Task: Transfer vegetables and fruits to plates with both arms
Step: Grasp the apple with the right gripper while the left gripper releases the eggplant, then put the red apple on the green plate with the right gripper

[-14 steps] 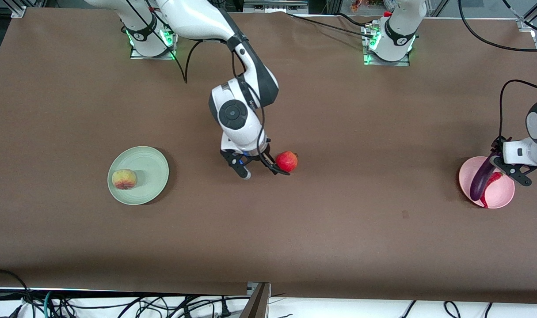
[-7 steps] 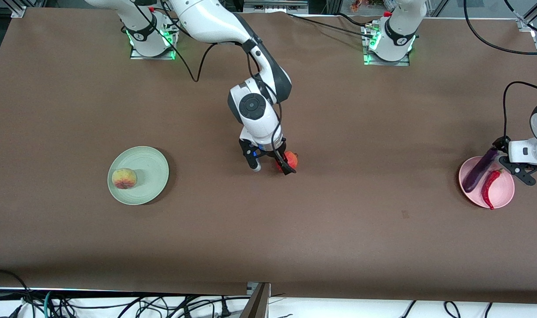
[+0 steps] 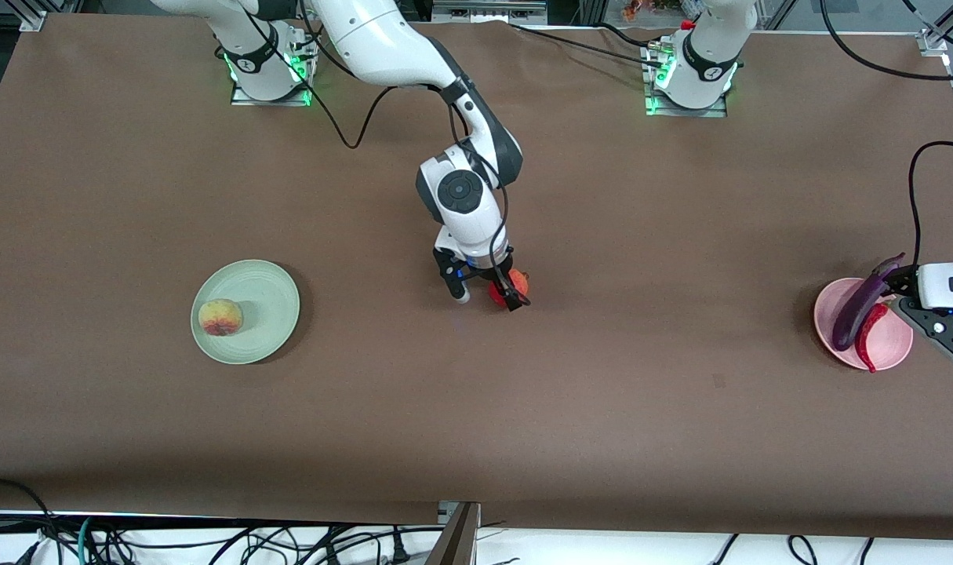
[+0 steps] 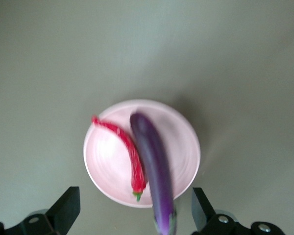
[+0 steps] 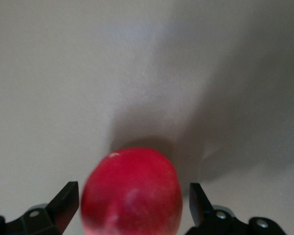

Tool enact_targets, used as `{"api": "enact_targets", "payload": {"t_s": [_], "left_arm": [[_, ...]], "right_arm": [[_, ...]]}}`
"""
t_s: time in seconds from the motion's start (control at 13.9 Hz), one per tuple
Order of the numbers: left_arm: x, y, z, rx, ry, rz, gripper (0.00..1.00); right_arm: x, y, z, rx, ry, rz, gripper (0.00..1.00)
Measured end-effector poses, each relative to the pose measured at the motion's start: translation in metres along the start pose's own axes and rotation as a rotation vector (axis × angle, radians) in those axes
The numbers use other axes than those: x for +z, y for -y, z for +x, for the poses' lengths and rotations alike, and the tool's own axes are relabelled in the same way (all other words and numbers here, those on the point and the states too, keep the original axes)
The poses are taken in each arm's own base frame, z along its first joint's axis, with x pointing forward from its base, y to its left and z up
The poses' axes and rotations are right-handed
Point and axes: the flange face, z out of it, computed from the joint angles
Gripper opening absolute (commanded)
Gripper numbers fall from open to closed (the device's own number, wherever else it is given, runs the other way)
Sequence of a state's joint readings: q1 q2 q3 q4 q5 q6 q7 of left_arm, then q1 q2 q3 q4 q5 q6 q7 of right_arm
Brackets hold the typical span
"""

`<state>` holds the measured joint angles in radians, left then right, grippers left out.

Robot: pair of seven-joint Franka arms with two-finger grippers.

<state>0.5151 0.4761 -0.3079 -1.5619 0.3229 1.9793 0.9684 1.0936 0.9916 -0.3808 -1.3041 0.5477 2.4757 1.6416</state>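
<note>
My right gripper (image 3: pixel 488 298) is open and low over the middle of the table, one finger on each side of the shiny red fruit (image 3: pixel 517 282), with a gap on both sides. In the right wrist view the red fruit (image 5: pixel 132 191) fills the space between the fingers (image 5: pixel 66 205). The purple eggplant (image 3: pixel 859 310) and the red chili (image 3: pixel 868 339) lie on the pink plate (image 3: pixel 892 349). The eggplant's stem end sticks out over the rim. My left gripper (image 3: pixel 927 314) is open and empty beside that plate. The left wrist view shows the eggplant (image 4: pixel 154 166), the chili (image 4: pixel 127 152) and the pink plate (image 4: pixel 105 166). The peach (image 3: pixel 220 318) sits on the green plate (image 3: pixel 268 302).
Brown table cover (image 3: pixel 601 392) all round. The arm bases stand along the table edge farthest from the front camera. Cables lie by the table edge nearest the front camera.
My right gripper moved toward the left arm's end and down, so its fingers now stand round the red fruit. My left gripper let go of the eggplant, which now lies on the pink plate, and drew away.
</note>
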Motion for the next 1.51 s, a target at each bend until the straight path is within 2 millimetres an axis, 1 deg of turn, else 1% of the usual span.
{"api": "enact_targets", "payload": {"t_s": [0.14,0.22,0.29,0.43,0.5,0.58,0.65,0.72,0.79,0.86,0.94,1.01,1.08,1.15,1.22,1.3,1.37,1.44,1.51], "left_arm": [[-0.038,-0.015,0.029,-0.006,-0.058,0.007,1.00],[-0.054,-0.027,0.046,-0.020,-0.073,0.002,1.00],[-0.070,-0.042,0.065,-0.047,-0.082,-0.012,1.00],[-0.103,-0.079,0.104,-0.130,-0.077,-0.061,1.00],[-0.119,-0.098,0.120,-0.172,-0.066,-0.081,1.00],[-0.133,-0.116,0.132,-0.209,-0.050,-0.095,1.00],[-0.144,-0.131,0.144,-0.237,-0.031,-0.104,1.00],[-0.155,-0.147,0.155,-0.264,-0.011,-0.111,1.00],[-0.166,-0.164,0.167,-0.293,0.007,-0.114,1.00],[-0.176,-0.183,0.180,-0.329,0.018,-0.109,1.00],[-0.187,-0.201,0.193,-0.372,0.023,-0.096,1.00],[-0.197,-0.215,0.199,-0.431,0.019,-0.091,1.00],[-0.208,-0.223,0.197,-0.503,0.011,-0.107,1.00],[-0.216,-0.221,0.188,-0.581,0.007,-0.121,1.00],[-0.222,-0.212,0.172,-0.648,0.005,-0.119,1.00],[-0.226,-0.202,0.155,-0.698,-0.010,-0.104,1.00],[-0.227,-0.191,0.141,-0.740,-0.048,-0.075,1.00],[-0.226,-0.181,0.129,-0.776,-0.092,-0.041,1.00],[-0.223,-0.178,0.117,-0.800,-0.117,-0.019,1.00]], "right_arm": [[0.005,-0.004,-0.006,-0.033,-0.020,0.007,0.17],[0.003,-0.003,-0.008,-0.055,-0.031,0.013,0.00],[0.002,-0.001,-0.008,-0.079,-0.040,0.017,0.00],[-0.004,0.003,0.000,-0.157,-0.052,-0.023,0.00],[-0.013,0.007,0.011,-0.205,-0.054,-0.068,0.00],[-0.030,0.015,0.030,-0.257,-0.049,-0.118,0.00],[-0.052,0.024,0.055,-0.317,-0.031,-0.171,0.00],[-0.080,0.033,0.088,-0.384,-0.004,-0.230,0.00],[-0.107,0.039,0.125,-0.449,0.021,-0.283,0.00],[-0.133,0.041,0.163,-0.517,0.042,-0.325,0.00],[-0.154,0.038,0.200,-0.588,0.059,-0.358,0.00],[-0.168,0.032,0.236,-0.660,0.073,-0.379,0.00],[-0.176,0.022,0.270,-0.733,0.088,-0.394,0.00],[-0.179,0.008,0.301,-0.800,0.106,-0.409,0.00],[-0.179,-0.008,0.331,-0.858,0.121,-0.417,0.00],[-0.174,-0.025,0.354,-0.902,0.130,-0.416,0.07],[-0.166,-0.043,0.373,-0.941,0.131,-0.409,0.21],[-0.157,-0.060,0.386,-0.974,0.127,-0.402,0.36],[-0.148,-0.076,0.397,-1.000,0.120,-0.401,0.60]]}}
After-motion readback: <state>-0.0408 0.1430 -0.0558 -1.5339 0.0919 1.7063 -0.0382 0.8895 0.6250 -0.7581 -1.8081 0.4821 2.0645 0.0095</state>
